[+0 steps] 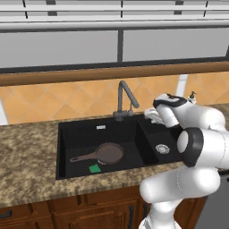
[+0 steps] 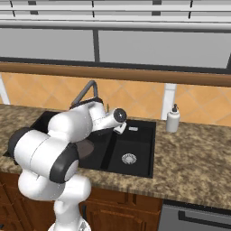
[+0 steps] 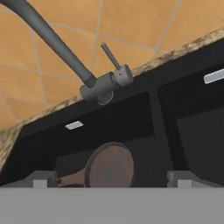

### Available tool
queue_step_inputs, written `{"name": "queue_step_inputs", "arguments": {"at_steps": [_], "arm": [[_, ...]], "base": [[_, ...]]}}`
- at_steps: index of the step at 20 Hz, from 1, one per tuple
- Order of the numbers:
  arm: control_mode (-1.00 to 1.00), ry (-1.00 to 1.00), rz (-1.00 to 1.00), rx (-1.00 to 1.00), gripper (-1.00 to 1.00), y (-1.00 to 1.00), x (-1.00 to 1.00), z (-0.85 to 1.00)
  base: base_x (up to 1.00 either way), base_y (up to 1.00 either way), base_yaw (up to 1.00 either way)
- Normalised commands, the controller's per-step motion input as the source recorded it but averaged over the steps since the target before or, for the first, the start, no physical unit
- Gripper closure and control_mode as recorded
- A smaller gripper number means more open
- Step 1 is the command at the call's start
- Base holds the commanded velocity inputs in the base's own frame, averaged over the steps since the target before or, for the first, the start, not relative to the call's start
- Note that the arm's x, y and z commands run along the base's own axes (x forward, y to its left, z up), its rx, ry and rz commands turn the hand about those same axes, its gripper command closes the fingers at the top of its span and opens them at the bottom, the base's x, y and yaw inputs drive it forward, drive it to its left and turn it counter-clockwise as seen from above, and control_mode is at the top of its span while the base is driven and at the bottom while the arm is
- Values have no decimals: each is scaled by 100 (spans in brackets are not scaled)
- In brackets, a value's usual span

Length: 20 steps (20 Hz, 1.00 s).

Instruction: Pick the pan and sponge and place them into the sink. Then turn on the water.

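Pan [image 1: 110, 153] and sponge [image 1: 94, 168] already lie in the sink's [image 1: 65, 134] large basin; my claw [image 3: 111, 179], wide and empty, faces the faucet lever [image 3: 110, 56].

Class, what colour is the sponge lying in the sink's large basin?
Green; the sponge shows best in the left base view, beside the pan.

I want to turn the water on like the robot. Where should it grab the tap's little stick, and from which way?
Probably the thin lever sticking up at a slant from the faucet base, near its free upper end. The open gripper faces it across the sink, so coming straight ahead from the front, one finger on each side of the rod, looks easiest. The pan and sponge lie below, out of the way.
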Motion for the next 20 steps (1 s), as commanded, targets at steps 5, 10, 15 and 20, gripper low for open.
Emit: {"name": "queue_step_inputs", "arguments": {"at_steps": [5, 10, 15, 20], "arm": [[-100, 0, 0, 4, -100, 0, 18, 0], [-100, 0, 0, 10, -100, 0, 21, 0], [-100, 0, 0, 10, -100, 0, 21, 0], [-100, 0, 0, 8, -100, 0, 20, 0]], "base": [[0, 0, 0], [0, 0, 0], [0, 0, 0], [0, 0, 0]]}}
